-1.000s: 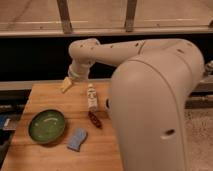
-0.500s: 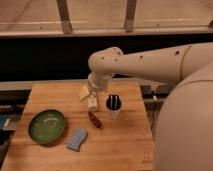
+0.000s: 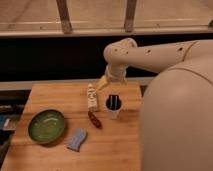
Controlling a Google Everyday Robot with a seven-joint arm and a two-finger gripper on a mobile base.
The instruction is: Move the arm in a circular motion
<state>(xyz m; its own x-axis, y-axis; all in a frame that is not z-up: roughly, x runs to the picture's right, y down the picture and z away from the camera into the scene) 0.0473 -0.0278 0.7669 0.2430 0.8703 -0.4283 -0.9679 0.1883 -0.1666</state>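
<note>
- We see the arm (image 3: 150,52) reaching in from the right of the view. Its thick cream casing fills that side, and small dark holes dot the upper segment.
- The arm bends downward at a rounded joint above the back edge of the wooden table (image 3: 55,97).
- The gripper (image 3: 103,82) hangs below that joint, yellowish, just beside the top of a small white bottle (image 3: 91,97).
- A white cup (image 3: 113,107) with something dark inside stands near the bottle, between it and the arm's casing.
- A dark red object (image 3: 94,119) lies just in front of the bottle.
- A green bowl (image 3: 46,125) sits toward the left of the table, with a blue sponge (image 3: 76,139) just beside it.
</note>
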